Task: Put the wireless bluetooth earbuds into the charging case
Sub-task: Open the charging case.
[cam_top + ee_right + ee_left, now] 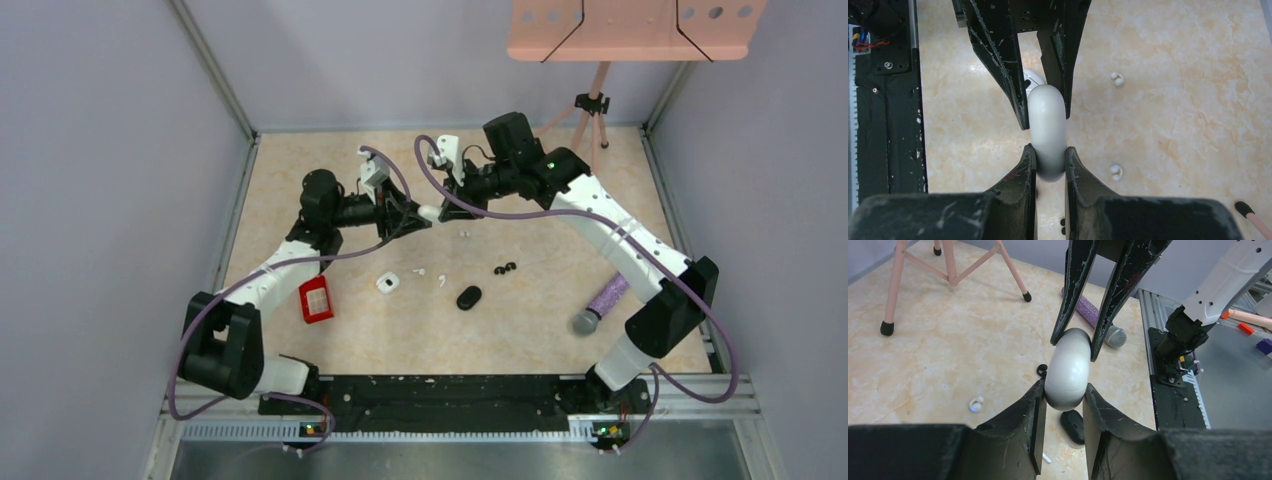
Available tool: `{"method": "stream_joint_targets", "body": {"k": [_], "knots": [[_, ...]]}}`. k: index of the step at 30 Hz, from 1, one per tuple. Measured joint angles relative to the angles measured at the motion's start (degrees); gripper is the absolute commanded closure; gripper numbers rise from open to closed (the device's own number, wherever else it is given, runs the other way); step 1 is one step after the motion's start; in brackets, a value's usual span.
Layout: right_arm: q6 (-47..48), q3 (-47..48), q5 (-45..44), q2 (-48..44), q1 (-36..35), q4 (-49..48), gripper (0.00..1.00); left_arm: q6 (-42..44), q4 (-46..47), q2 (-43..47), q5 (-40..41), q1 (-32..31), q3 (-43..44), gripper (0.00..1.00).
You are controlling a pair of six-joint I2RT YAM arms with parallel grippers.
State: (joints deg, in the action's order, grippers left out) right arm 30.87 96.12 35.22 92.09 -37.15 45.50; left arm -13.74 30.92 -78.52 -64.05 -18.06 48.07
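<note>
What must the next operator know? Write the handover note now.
Left pincer: shut on the white case, held above the table.
Right pincer: shut on the same case, at the opposite end.
White earbuds and the black pair lie loose on the table, with a black case nearby.
Done: white case is off the table and looks closed.
Left: open it and seat the earbuds.

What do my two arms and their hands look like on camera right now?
The left arm and right arm have white link shells with black joints, and a purple cable loops along each. The left hand and right hand have black tapered fingers scuffed with pale scratches.
</note>
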Motion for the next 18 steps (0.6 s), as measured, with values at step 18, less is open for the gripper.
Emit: {"method": "stream_joint_targets", "body": {"k": [18], "knots": [[-5.01,1.55,-3.08,0.35,-0.22,0.13,0.72,-1.64,5.38,-1.25,-0.81,0.33,-0.66,1.0]]}}
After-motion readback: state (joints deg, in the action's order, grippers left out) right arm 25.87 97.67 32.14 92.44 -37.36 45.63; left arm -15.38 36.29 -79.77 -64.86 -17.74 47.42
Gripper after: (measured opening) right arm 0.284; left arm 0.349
